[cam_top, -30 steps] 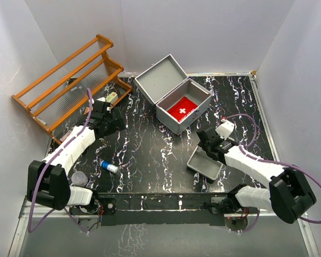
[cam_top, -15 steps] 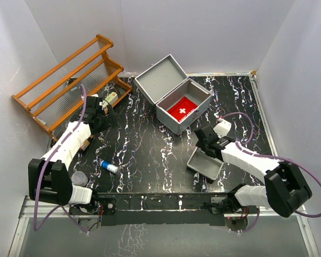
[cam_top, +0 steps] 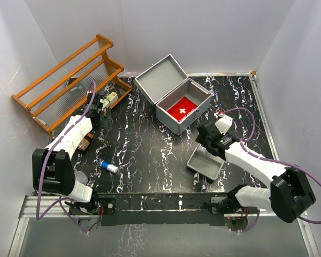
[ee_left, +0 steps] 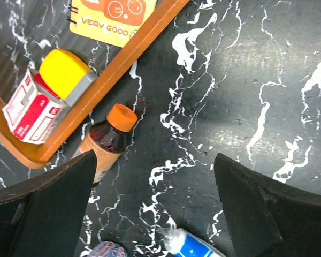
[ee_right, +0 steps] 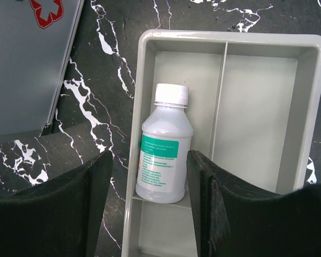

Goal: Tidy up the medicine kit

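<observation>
The medicine kit [cam_top: 188, 101] is a light-grey metal case standing open at the back centre, lid [cam_top: 158, 78] tipped back, with a red pouch with a white cross [cam_top: 182, 110] inside. In front of it is a grey divided tray [ee_right: 257, 101]. A white bottle with a green label [ee_right: 165, 144] lies in the tray's left compartment. My right gripper [ee_right: 150, 160] hangs open over the bottle, a finger on each side, not gripping it. My left gripper [ee_left: 155, 176] is open and empty above the table beside the rack, near a brown syrup bottle with an orange cap [ee_left: 109, 142].
An orange-brown wooden rack [cam_top: 69, 80] stands at the back left, holding a red-and-white box [ee_left: 35, 110], a yellow-capped item [ee_left: 64, 72] and a notebook [ee_left: 109, 19]. A blue-and-white tube [cam_top: 109, 166] and a small roll [cam_top: 79, 176] lie near the left arm's base.
My left arm has swung back and left toward the rack. My right gripper's jaws have spread wider around the white bottle in the tray.
</observation>
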Robot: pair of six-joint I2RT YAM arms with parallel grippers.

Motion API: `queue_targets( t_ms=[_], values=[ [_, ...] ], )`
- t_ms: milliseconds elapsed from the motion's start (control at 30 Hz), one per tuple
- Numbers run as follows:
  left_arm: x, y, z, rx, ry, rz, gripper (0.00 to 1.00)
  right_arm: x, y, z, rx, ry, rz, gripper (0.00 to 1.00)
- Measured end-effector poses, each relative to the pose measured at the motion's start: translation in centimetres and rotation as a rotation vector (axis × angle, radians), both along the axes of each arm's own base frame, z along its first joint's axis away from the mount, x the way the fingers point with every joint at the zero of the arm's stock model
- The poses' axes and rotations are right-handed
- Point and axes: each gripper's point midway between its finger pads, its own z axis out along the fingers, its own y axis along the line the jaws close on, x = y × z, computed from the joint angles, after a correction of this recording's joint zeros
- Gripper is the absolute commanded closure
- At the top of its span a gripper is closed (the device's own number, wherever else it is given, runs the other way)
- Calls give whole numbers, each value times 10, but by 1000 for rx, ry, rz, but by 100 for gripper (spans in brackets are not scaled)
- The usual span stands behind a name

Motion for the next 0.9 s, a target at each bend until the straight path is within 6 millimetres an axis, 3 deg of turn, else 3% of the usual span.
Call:
queue_targets(
  t_ms=[133, 233, 367, 533, 733, 900],
  values=[
    [0, 8, -1, 57, 16, -25, 36, 0, 1, 5, 5, -12, 13, 45],
    [-2, 12, -10, 87, 56, -26, 40, 1, 3, 7, 18, -20, 22, 45],
    [-15, 20, -29, 130, 161, -15, 30, 1, 4, 9, 22, -24, 29, 45],
    [-32, 31, -36, 189, 223, 22, 19, 1, 6, 10, 23, -25, 46, 45],
    [-36, 40, -43, 240, 260, 44, 18, 2, 10, 8, 33, -20, 63, 45],
    [-39, 49, -70, 277, 351, 53, 23, 2, 11, 8, 40, -15, 69, 46]
  ],
)
